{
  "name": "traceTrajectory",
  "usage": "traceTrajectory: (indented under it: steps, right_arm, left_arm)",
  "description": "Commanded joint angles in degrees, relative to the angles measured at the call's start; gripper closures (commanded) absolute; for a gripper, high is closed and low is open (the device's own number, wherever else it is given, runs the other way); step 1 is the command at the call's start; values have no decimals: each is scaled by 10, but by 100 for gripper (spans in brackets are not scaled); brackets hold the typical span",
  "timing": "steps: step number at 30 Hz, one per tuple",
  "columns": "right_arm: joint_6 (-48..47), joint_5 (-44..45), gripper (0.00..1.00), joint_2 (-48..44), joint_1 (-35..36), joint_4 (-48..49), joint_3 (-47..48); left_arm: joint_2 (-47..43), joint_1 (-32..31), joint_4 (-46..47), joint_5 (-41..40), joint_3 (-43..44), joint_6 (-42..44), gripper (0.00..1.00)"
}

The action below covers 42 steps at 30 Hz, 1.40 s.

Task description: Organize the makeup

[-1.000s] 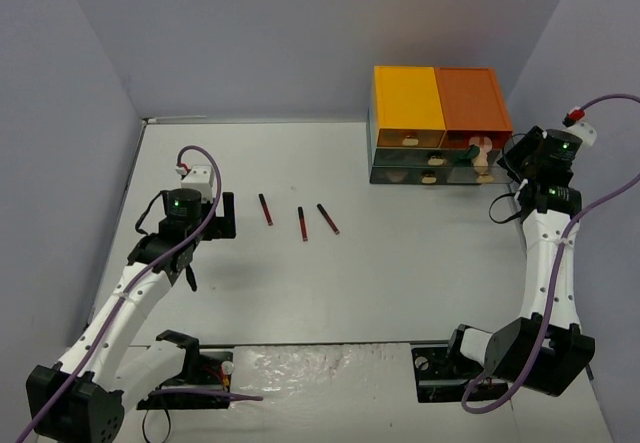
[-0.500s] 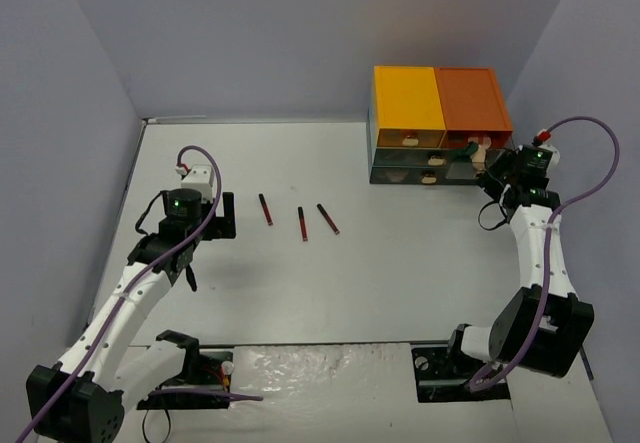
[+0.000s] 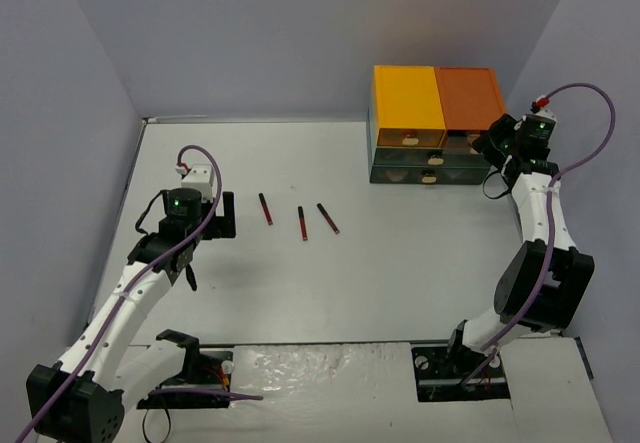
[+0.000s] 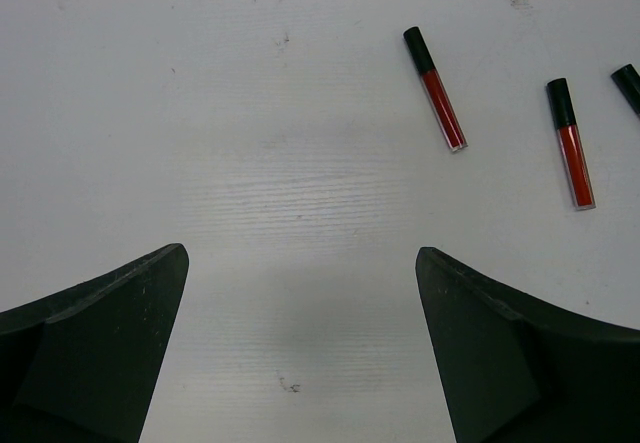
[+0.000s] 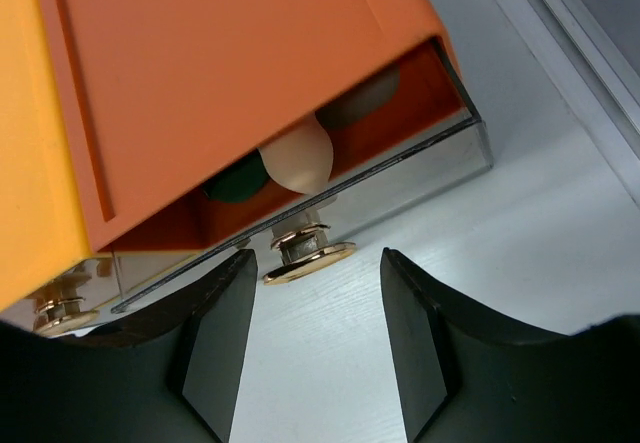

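Observation:
Three dark red sticks lie on the white table left of centre: one (image 3: 266, 209), a second (image 3: 301, 223) and a third (image 3: 328, 219). My left gripper (image 3: 222, 215) hangs open just left of them, holding nothing. In the left wrist view the gripper (image 4: 300, 253) is over bare table, with the sticks (image 4: 435, 88) (image 4: 570, 143) at upper right. My right gripper (image 3: 488, 146) is at the drawer unit's right front. In the right wrist view the gripper (image 5: 315, 258) is open, its jaws either side of a gold knob (image 5: 308, 251) without touching it. A beige sponge (image 5: 296, 158) and a dark green disc (image 5: 236, 179) show inside that drawer.
The drawer unit (image 3: 435, 98) with its yellow and orange top stands at the back right, close to the right wall. A second gold knob (image 5: 60, 308) shows to the left. Grey walls close in the table on three sides.
My right gripper has swung down and back to the orange drawer's front. The sponge and green piece seen in front of the unit earlier now sit under the orange top. The left arm has not moved.

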Motion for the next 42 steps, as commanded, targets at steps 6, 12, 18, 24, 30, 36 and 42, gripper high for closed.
traceTrajectory:
  steps: [6, 12, 18, 24, 30, 36, 42]
  right_arm:
    - [-34, -29, 48, 32, 17, 82, 38]
    - [-66, -45, 47, 42, 21, 88, 52]
    - [-69, -54, 45, 59, 25, 89, 69]
    - [-88, -51, 42, 15, 32, 68, 47]
    - [-149, -28, 40, -42, 87, -25, 37]
    - [-178, 20, 33, -50, 191, -52, 36]
    - [-179, 63, 28, -2, 253, -51, 63]
  left_arm:
    - [-3, 2, 29, -8, 24, 9, 3]
    - [3, 2, 28, -4, 24, 8, 3]
    - [7, 2, 26, -2, 25, 8, 3]
    - [7, 2, 26, -3, 24, 7, 3]
    - [13, 2, 25, -2, 26, 9, 3]
    - [20, 3, 25, -3, 28, 8, 3]
    - [19, 5, 23, -4, 28, 8, 3]
